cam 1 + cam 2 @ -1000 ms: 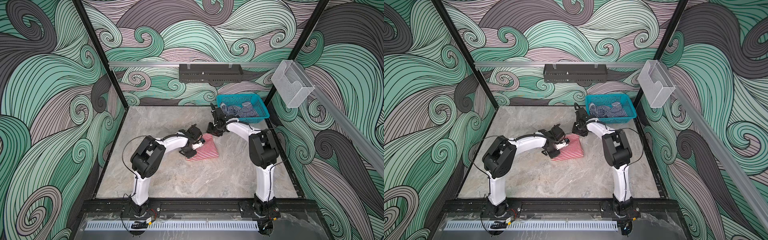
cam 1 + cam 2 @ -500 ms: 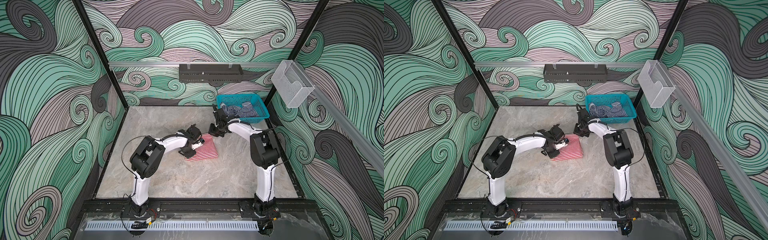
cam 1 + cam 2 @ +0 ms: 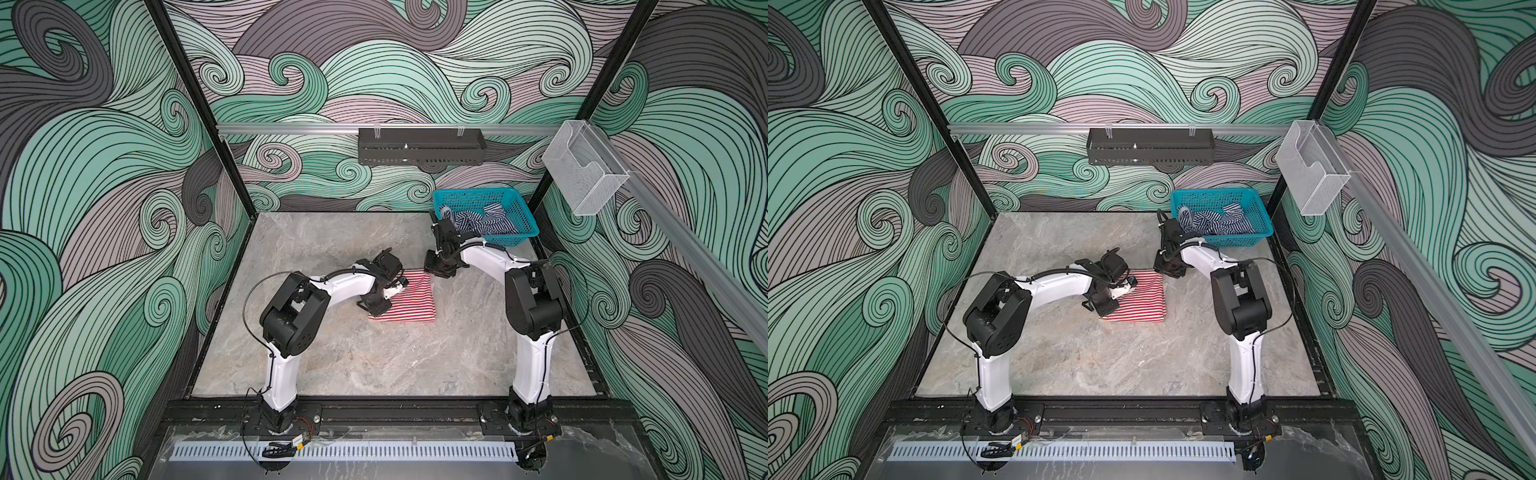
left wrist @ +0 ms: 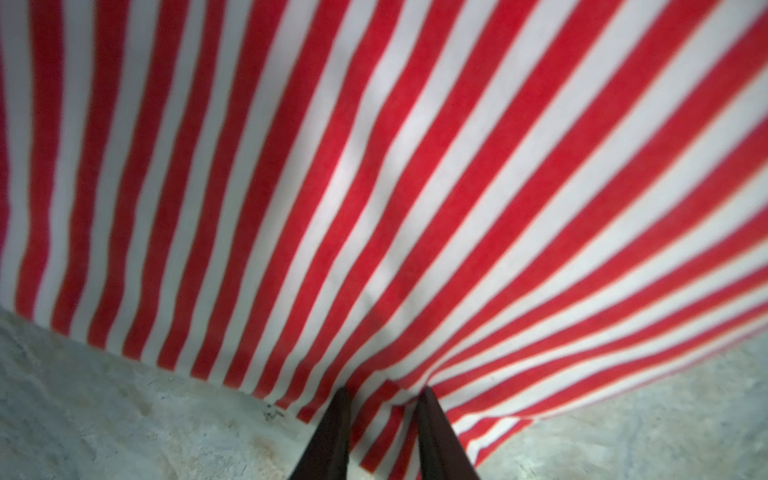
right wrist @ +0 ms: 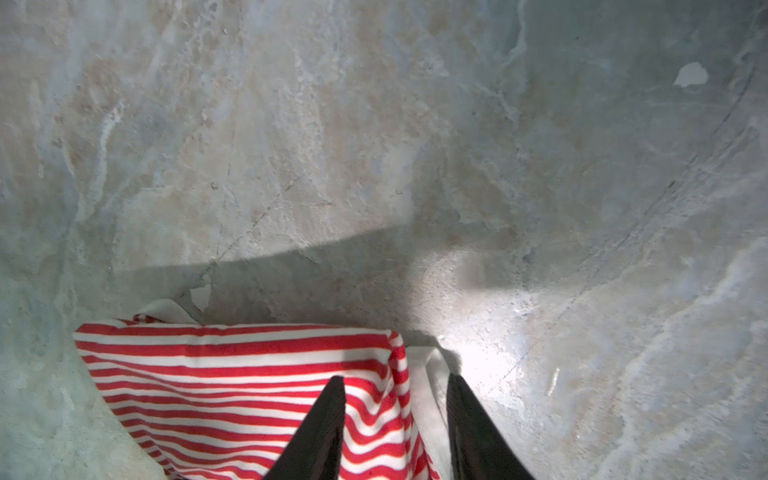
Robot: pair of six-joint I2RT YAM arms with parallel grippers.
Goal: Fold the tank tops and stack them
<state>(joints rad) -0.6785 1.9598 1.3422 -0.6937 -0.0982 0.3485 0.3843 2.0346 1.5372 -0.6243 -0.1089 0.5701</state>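
red top (image 3: 409, 299) lies folded into a small rectangle mid-bench (image 3: 332, 361), so its folding looks about done. left pincer (image 4: 384, 390) is narrow, pinching the top's left edge. right pincer (image 5: 395, 376) stands apart astride the far right corner, gripping nothing. navy top (image 3: 484, 222) sits crumpled in the basket (image 3: 478, 196), unfolded and unstacked. since a second ago, the right pincer has edged right, and that corner has shifted with it.

You are looking at the red-and-white tank top (image 3: 409, 300), folded into a flat, roughly square packet near the middle of the marble table (image 3: 374, 361). A bit of pale trim peeks out at its far corner. The navy-and-white tank top (image 3: 484, 222) lies crumpled and unfolded inside the teal basket (image 3: 513, 240) at the table's back right corner.
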